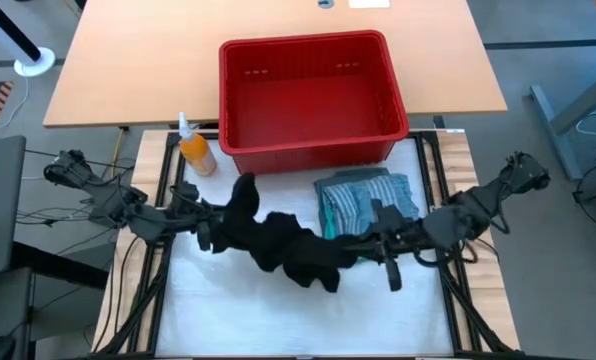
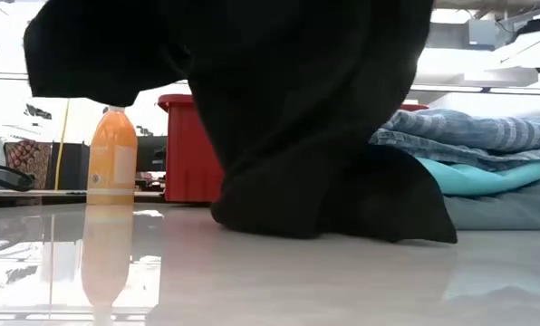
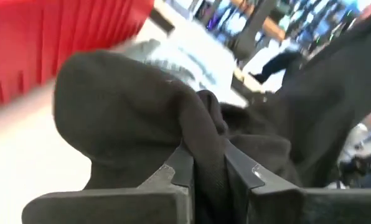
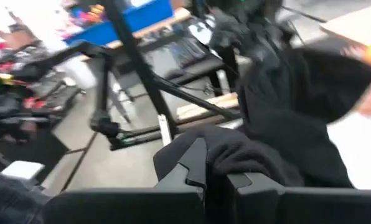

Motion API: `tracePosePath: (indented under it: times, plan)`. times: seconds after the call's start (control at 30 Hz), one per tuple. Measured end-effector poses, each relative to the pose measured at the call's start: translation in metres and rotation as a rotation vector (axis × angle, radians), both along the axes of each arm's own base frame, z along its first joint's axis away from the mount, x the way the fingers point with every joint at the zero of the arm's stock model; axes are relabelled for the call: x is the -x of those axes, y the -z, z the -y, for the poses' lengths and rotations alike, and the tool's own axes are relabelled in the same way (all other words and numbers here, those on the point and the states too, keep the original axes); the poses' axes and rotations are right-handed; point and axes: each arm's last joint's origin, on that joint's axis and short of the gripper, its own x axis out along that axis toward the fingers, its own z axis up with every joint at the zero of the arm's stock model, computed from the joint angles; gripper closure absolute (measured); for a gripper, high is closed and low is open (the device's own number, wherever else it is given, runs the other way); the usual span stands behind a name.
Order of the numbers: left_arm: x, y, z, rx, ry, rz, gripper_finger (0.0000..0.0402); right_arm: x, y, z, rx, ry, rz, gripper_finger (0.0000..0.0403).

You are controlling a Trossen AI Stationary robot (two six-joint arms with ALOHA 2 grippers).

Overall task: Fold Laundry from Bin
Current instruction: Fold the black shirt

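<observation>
A large black garment hangs stretched between my two grippers above the white table top. My left gripper is shut on its left end, my right gripper on its right end. The garment sags in the middle, and in the low view its lower part hangs above the table. Behind it lies a folded stack with a blue-grey striped shirt on top of a turquoise piece. The red bin stands beyond, at the far side. My left gripper pinches a bunched fold of the black garment between its two fingers, several layers thick. The fingers run nearly level, from the table's left. The cloth bulges out past them and droops toward the table. My right gripper pinches a bunched bit of the black garment between its two fingers, coming nearly level from the table's right. The cloth spills over the fingertips and hangs away toward the other arm, slack.
An orange spray bottle stands at the bin's left near corner. The folded stack takes up the table's right middle. Bare white table top lies toward the near edge, under and in front of the hanging garment.
</observation>
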Motion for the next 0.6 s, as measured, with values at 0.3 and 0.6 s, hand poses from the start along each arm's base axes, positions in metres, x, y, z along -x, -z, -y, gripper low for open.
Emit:
tracePosePath:
  times: [0.3,0.6]
  plan:
    - [0.008,0.019,-0.003,0.071,0.088,-0.221,0.0246,0.014,-0.03,0.002,0.0,-0.136,0.24,0.0377]
    - [0.001,0.035,0.01,-0.054,0.257,-0.388,0.0161,0.009,-0.029,0.009,-0.023,-0.04,0.222,0.0377]
